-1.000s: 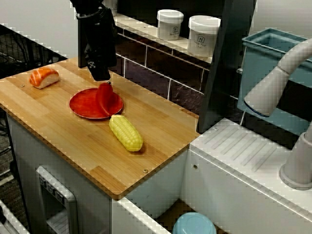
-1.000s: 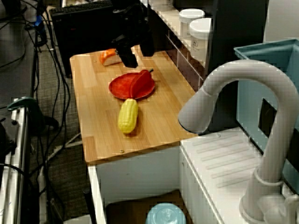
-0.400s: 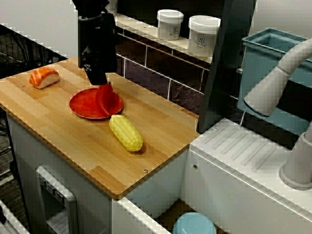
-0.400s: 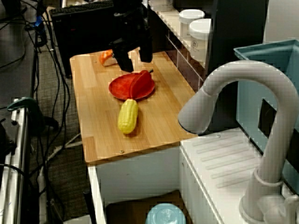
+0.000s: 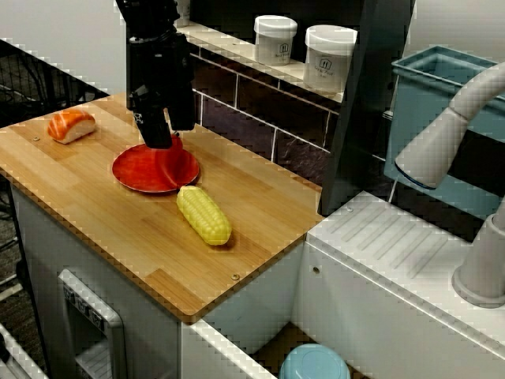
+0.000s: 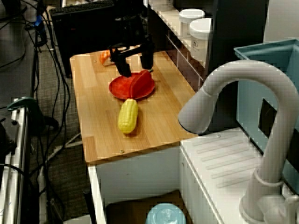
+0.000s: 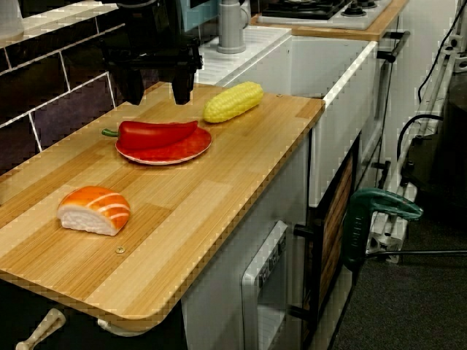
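Hand open, empty, above red pepper lying flat, stem toward tiled wall

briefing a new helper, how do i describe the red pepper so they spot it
On the wooden counter, find the red plate below the open fingers. The red pepper lies on it, long with a green stem; the corn nearby is yellow, the sushi orange and white.
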### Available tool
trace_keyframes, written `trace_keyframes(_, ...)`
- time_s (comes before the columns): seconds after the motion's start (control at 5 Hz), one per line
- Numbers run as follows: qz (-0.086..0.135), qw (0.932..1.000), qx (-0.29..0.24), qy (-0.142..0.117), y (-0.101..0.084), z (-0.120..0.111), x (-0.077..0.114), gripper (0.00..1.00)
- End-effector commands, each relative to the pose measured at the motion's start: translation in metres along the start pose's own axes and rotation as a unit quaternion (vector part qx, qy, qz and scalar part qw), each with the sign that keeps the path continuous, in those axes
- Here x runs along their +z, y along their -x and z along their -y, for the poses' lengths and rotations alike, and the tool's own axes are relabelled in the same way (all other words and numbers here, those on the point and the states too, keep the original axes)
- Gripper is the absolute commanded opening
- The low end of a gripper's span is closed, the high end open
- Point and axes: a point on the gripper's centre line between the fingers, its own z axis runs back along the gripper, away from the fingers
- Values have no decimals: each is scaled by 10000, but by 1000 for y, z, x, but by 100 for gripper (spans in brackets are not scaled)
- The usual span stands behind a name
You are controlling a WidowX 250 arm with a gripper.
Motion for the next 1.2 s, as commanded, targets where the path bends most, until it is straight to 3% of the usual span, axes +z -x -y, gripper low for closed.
trace_keyframes(0.0, 84, 9989, -434, -123, 8, -1, -1, 100)
trace_keyframes(0.2, 5, 9978, -633, -190, 13, 1, -6, 100)
trace_keyframes(1.0, -170, 9985, -267, -451, 27, -5, -20, 100)
